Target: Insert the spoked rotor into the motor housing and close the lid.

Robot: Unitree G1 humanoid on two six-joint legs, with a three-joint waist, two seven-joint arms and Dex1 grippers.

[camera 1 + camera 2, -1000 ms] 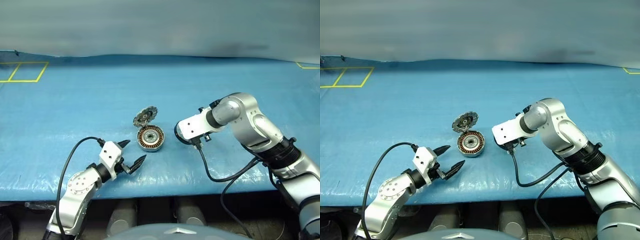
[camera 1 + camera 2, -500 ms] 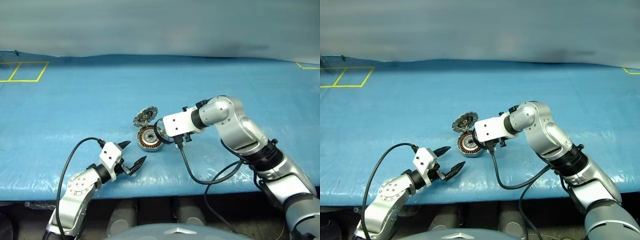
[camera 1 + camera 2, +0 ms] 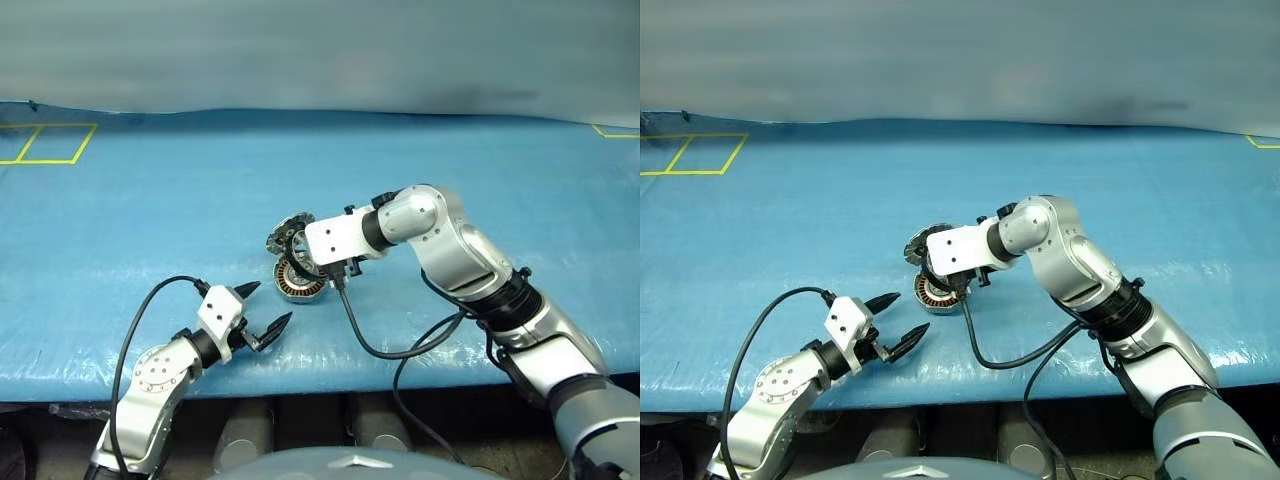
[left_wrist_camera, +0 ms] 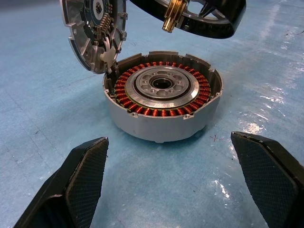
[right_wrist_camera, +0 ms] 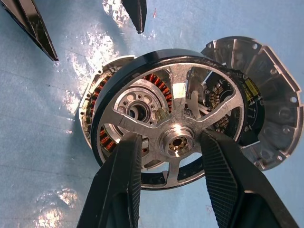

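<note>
The motor housing (image 4: 161,95) lies on the blue table, a silver puck with copper windings around its hub. Its lid (image 4: 90,33) stands open and upright at the housing's far rim, toothed face inward. The spoked rotor (image 5: 179,92), a black ring with silvery spokes, hangs tilted just above the housing, partly covering it. My right gripper (image 5: 171,140) is shut on the rotor at its hub. The left gripper (image 3: 272,302) rests low near the table's front edge, short of the housing, open with nothing between its fingers (image 4: 85,161).
Blue sheeting covers the table (image 3: 150,200). Yellow tape squares (image 3: 45,145) mark the far left, and a yellow corner (image 3: 615,132) marks the far right. The right wrist's black cable (image 3: 380,345) loops down onto the table in front of the housing.
My right arm has swung left with the rotor, from beside the housing to right over it, in front of the open lid. The left arm has stayed still.
</note>
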